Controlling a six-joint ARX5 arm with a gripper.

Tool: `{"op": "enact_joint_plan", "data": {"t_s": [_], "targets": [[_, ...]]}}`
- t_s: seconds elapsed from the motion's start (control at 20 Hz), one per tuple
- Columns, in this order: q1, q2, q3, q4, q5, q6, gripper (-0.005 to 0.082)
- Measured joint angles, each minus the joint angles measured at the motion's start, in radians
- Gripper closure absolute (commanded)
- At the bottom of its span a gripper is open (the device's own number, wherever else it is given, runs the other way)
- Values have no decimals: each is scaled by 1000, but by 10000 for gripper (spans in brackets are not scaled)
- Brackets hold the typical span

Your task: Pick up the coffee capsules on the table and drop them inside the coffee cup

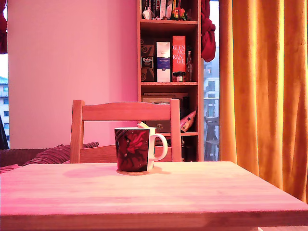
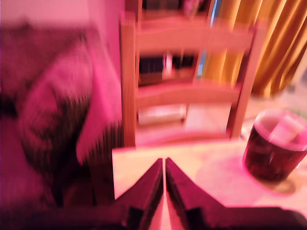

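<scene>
Jaws [image 2: 164,165] pressed together with only a sliver between, gripping nothing, short of the desk's [image 1: 202,192] far left corner. Right of them, dark red-and-black floral coffee cup [image 1: 133,149], white handle, pale capsule [image 1: 143,125] poking above the rim.

A plain wall [image 1: 72,67] fills the far left of the exterior view, washed in pink light. A wooden chair [image 1: 125,130] stands right behind the tabletop, its slatted back facing the camera. To its right, a tall wooden bookshelf [image 1: 168,72] holds boxes and bottles on several shelves. Orange curtains [image 1: 262,86] hang on the right, folds reaching low. Between shelf and curtains a strip of window [image 1: 211,96] shows daylight and a building outside. At the far left, a striped cushion [image 1: 57,154] lies on a sofa [image 1: 14,156]; another sliver of window [image 1: 3,106] sits at that edge.
</scene>
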Motion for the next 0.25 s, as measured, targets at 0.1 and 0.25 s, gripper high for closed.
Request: {"op": "enact_joint_plan", "data": {"t_s": [0.1, 0.25], "targets": [[0, -95, -4, -59, -2, 0, 789], [0, -208, -6, -99, -2, 0, 788]]}}
